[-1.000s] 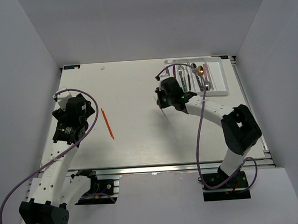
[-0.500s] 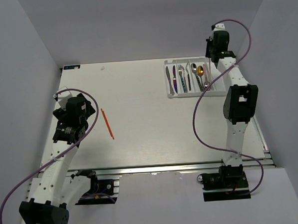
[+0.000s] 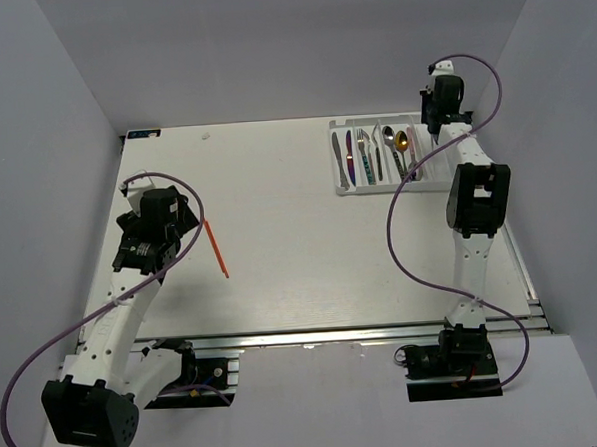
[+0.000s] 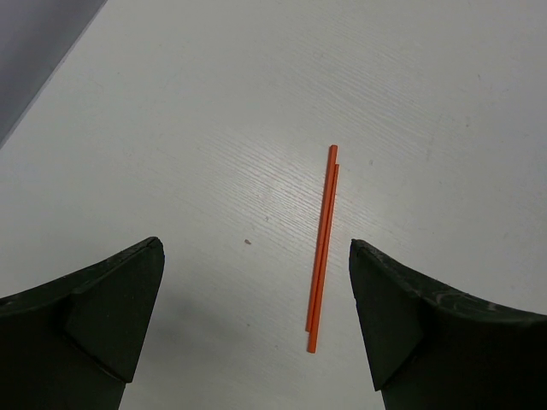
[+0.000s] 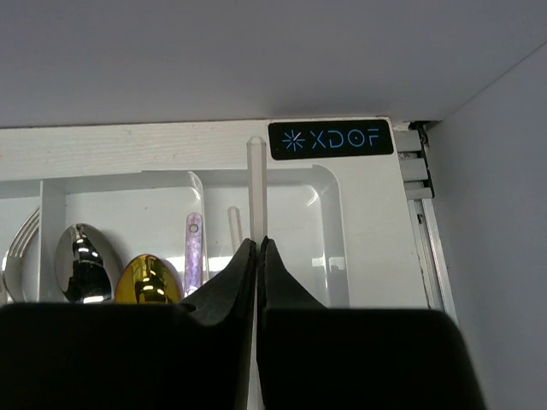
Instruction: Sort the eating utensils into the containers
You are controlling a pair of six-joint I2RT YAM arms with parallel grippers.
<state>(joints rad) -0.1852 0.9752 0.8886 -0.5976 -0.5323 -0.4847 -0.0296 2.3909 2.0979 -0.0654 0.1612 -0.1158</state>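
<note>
Sticker "XDOF" (image 5: 330,139) beyond tray (image 5: 367,248), pale chopstick (image 5: 255,188) in right jaws

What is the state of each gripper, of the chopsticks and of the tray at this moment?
left gripper: open, holding nothing, above the orange chopsticks.
right gripper: shut on the pale chopstick.
orange chopsticks: lying together on the table, not held.
pale chopstick: held, over the tray's right side.
tray: partly filled with utensils.
</note>
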